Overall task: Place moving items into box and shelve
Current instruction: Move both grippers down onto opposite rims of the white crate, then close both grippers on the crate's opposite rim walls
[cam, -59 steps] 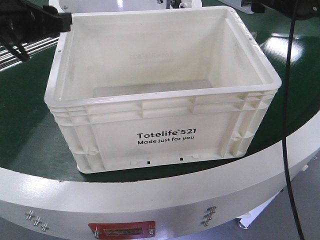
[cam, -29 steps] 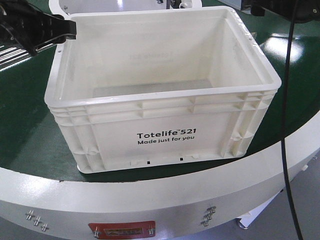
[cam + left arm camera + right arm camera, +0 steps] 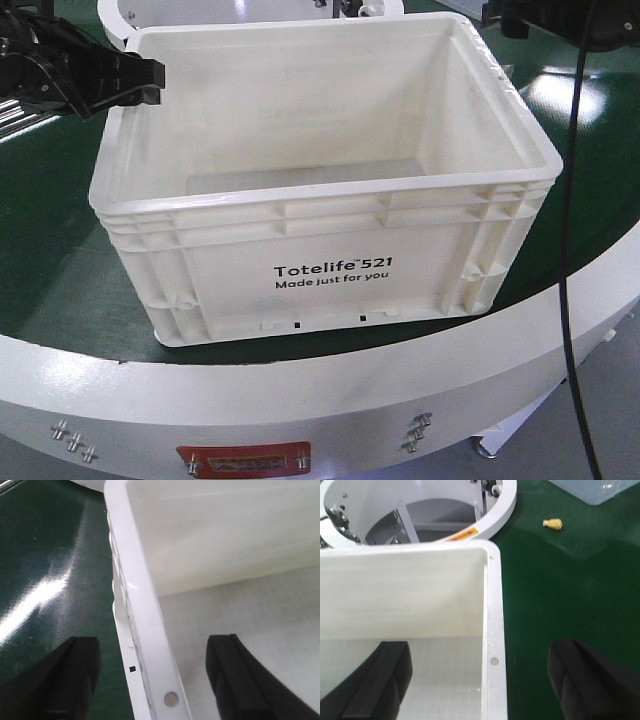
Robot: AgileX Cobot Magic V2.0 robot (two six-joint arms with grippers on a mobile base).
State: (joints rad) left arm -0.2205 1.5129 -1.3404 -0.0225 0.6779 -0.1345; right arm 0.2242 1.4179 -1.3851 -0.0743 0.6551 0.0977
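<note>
L gripper (image 3: pixel 155 680) is wide open w/ nothing held: jaws straddle the box (image 3: pixel 330 230) at its left rim, one finger (image 3: pixel 75 680) outside over the green tabletop (image 3: pixel 50 250), the other inside over the box floor. Can't tell if either pad touches the wall; a gap shows on both sides in the wrist cam. In the front cam this gripper sits at the box's far-left corner, at rim height. R gripper (image 3: pixel 487 680) is also wide open and holds nothing, above and clear of the right rim near the far corner, neither finger inside the box, gaps on both sides. In the front cam only a bit of it shows at the top right. Box stands upright on the green top, print side "Totelife 521 Made just for you" facing the front cam, near the curved white table edge (image 3: pixel 330 390). A red label (image 3: pixel 243 462) is on that edge. Black cable (image 3: pixel 566 250) hangs down at the right, in front of the table. R wrist cam shows a white ring-shaped frame (image 3: pixel 495 522) just beyond the box's far wall, a small yellow part (image 3: pixel 552 524) on the green well apart from the box, and a pale blue bin corner (image 3: pixel 590 490) at the top.
</note>
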